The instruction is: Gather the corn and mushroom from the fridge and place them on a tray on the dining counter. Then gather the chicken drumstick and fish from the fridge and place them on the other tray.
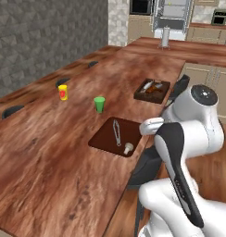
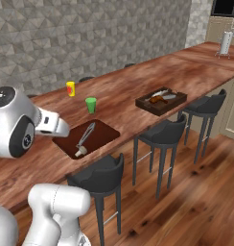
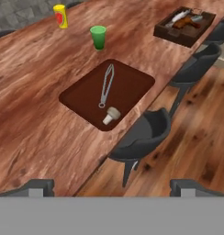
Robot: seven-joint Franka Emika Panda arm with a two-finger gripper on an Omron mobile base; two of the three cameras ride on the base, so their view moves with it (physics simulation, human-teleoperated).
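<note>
In the hand view the gripper (image 3: 112,188) shows its two dark fingertips (image 3: 38,186) at the bottom corners of the frame, standing wide apart with nothing between them — the claw is open and empty.

The near tray (image 3: 72,95) lies in the middle of this frame, above the fingertips. On it is the mushroom (image 3: 110,114), at the tray's lower edge, close to the stool side of the counter. Just above it lies a long thin grey thing (image 3: 105,86); its long axis runs up and slightly to the right. I cannot tell what it is, and no corn is clear to me on this tray.

The far tray (image 3: 165,33) is in the upper right corner and holds two pieces of food — probably the drumstick and the fish, but too small to tell which is which.

My judgement: the corn is what remains, and it would be at the fridge (image 1: 172,16), at the top of the left base view, well apart from the claw.
</note>
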